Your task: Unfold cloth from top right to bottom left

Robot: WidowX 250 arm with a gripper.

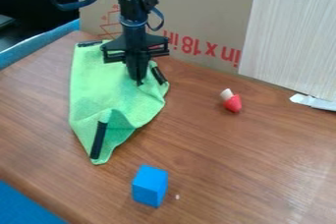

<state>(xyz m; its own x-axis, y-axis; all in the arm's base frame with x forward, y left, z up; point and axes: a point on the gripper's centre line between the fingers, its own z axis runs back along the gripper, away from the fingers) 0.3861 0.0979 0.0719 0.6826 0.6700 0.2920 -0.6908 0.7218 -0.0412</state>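
The gripper (138, 81) hangs straight down over the upper right part of the green cloth (92, 88), its tip at the cloth's surface. Whether it holds any fabric cannot be told. The cloth lies at the left of the table, wrinkled and partly folded, narrowing to a point at its front end. Black strips mark it at the upper left, just right of the gripper, and along the front flap. Part of the cloth behind the gripper is hidden.
A blue block (150, 185) stands in front of the cloth. To the right lies a red and white toy piece (232, 101) on the wooden table (230, 169). A cardboard panel (197, 7) rises along the back, with a pale board (289, 36) against it at the right.
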